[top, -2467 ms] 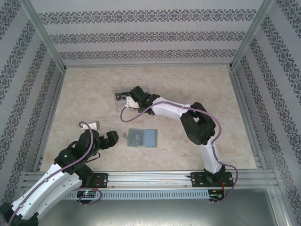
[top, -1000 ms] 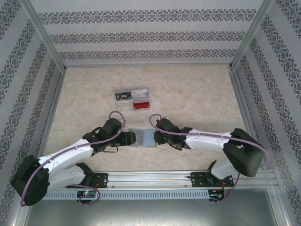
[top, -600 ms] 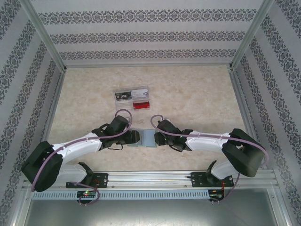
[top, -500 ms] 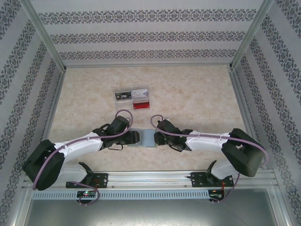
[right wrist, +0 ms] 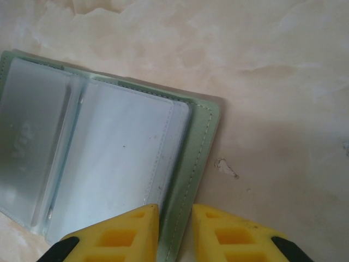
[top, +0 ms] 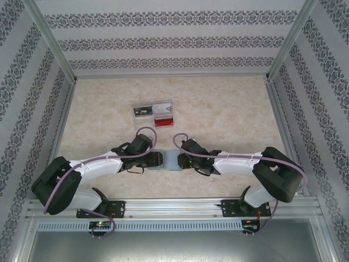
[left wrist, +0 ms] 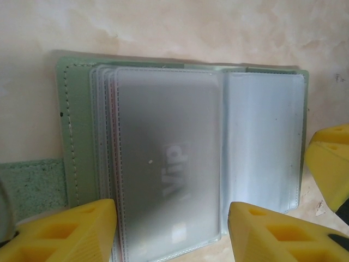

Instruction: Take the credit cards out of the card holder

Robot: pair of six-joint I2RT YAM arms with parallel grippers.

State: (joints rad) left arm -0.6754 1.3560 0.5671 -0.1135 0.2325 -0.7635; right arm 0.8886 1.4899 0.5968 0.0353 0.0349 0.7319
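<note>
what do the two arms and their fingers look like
The left arm and right arm have white links with bulky black joints, and a purple cable loops along each. Their fingers are bright yellow blocks with square moulded recesses.

The left arm (top: 92, 166) and right arm (top: 240, 162) both stretch low and bend inward, so their wrists nearly meet at the middle. The left gripper (left wrist: 172, 232) points down with its yellow fingers (left wrist: 65, 232) about half open. The right gripper (right wrist: 175, 226) also points down, its fingers close together with a narrow gap between them.
</note>
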